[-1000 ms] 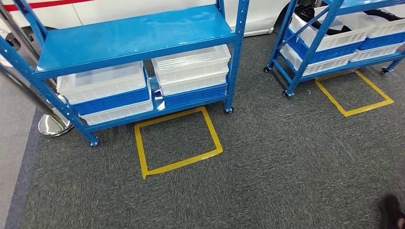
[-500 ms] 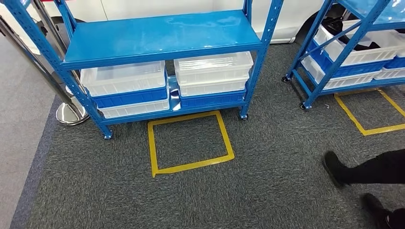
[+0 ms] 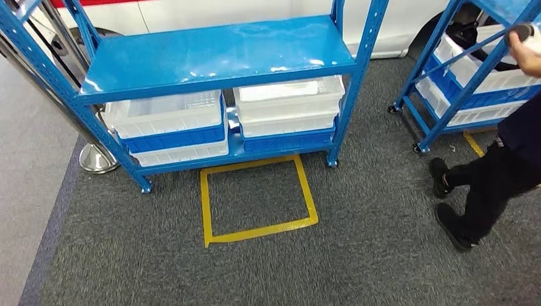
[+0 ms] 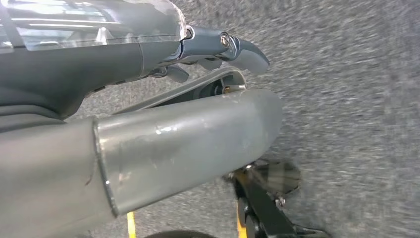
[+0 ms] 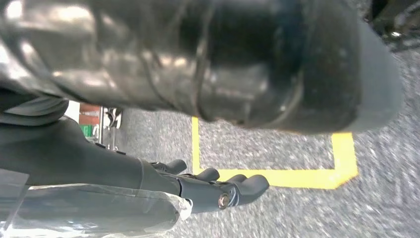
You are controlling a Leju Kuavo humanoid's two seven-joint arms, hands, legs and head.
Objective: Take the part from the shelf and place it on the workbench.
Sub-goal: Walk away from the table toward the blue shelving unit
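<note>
Part: not identifiable, presumably lying in the white bins (image 3: 287, 102) on the blue shelf (image 3: 217, 54) at twelve o'clock. Left hand (image 4: 218, 49) and right hand (image 5: 213, 191) hanging empty, fingers loosely extended. Squaring up inside the yellow floor square (image 3: 258, 197) before reaching seems advisable; a person (image 3: 491, 178) is walking at three o'clock.

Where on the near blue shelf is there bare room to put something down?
The glossy blue metal middle shelf board, between the blue perforated uprights, is bare. The bottom level is crowded: stacked white and blue plastic bins fill it side by side.
</note>
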